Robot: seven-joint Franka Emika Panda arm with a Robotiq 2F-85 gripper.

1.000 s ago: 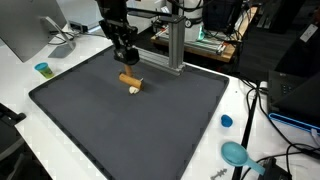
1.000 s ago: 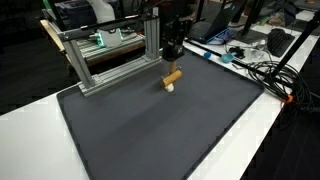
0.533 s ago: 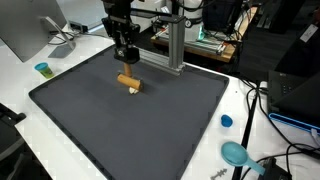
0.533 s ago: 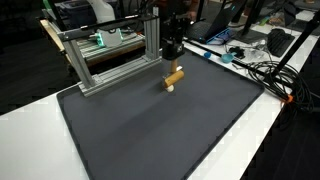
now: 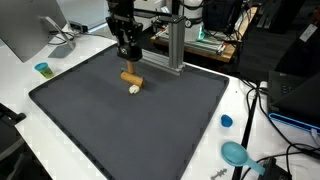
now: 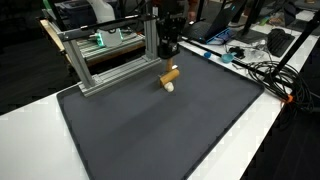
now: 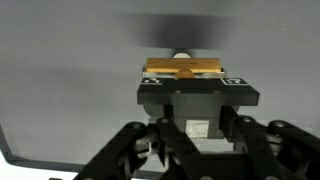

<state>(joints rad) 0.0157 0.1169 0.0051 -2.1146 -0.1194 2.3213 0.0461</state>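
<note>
A T-shaped wooden mallet hangs just over the dark grey mat [image 5: 120, 130], near its far side. My gripper [image 5: 126, 44] comes down on it from above and is shut on the black block that the wooden mallet's handle is fixed to. In the wrist view the mallet's head lies crosswise just beyond the black block between my fingers, with a separate white lump peeking out behind. My gripper [image 7: 186, 75] casts a blurred shadow on the mat beyond it. In an exterior view the gripper [image 6: 170, 62] stands right in front of the aluminium frame.
An aluminium frame [image 5: 175, 45] stands at the mat's far edge, close behind the arm. A teal cup [image 5: 42, 69], a blue cap [image 5: 226, 121] and a teal scoop [image 5: 236, 154] lie on the white table. Cables [image 6: 262, 72] run beside the mat.
The gripper has drifted slightly over the mat, taking the wooden mallet with it. The jaws stay shut.
</note>
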